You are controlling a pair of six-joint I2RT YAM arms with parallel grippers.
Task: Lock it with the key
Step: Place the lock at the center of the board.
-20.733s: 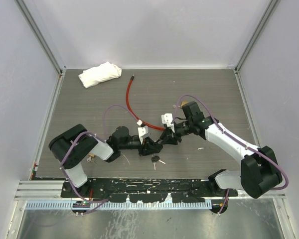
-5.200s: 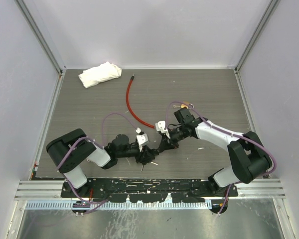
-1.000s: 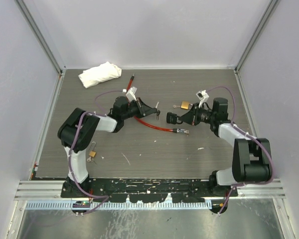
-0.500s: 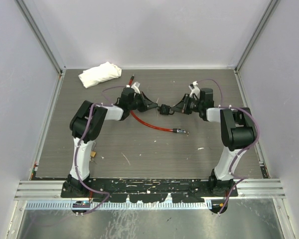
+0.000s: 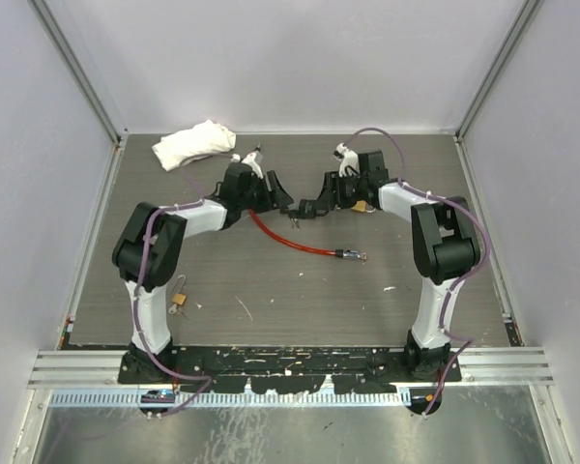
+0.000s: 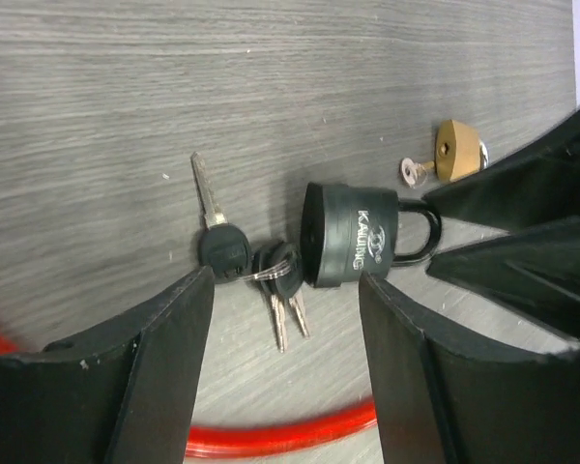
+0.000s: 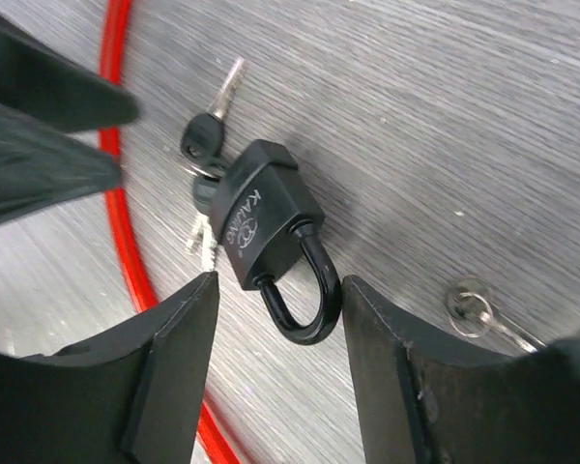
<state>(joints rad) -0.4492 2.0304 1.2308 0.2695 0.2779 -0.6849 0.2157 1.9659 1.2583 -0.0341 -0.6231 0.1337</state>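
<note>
You have both pairs released: left fingers (image 6: 159, 367) and right fingers (image 7: 169, 367) grasp nothing. Black padlock (image 6: 353, 246) lies flat between them, near the table's (image 5: 406, 290) far edge, key bunch (image 6: 242, 256) at its base.

Tight squeeze at the far middle: the left gripper (image 5: 284, 200) and right gripper (image 5: 317, 205) point nose to nose, fingers spread. The black padlock (image 6: 353, 237) and its key bunch (image 6: 256, 269) lie flat in the narrow gap between them. The red cable (image 5: 295, 237) curves just beside the left fingers, hemming that side. A brass padlock (image 6: 459, 150) sits by the right gripper, though how close is hard to judge. The white cloth (image 5: 193, 143) fills the far-left corner, and bare table (image 5: 416, 280) spreads toward the near edge.
</note>
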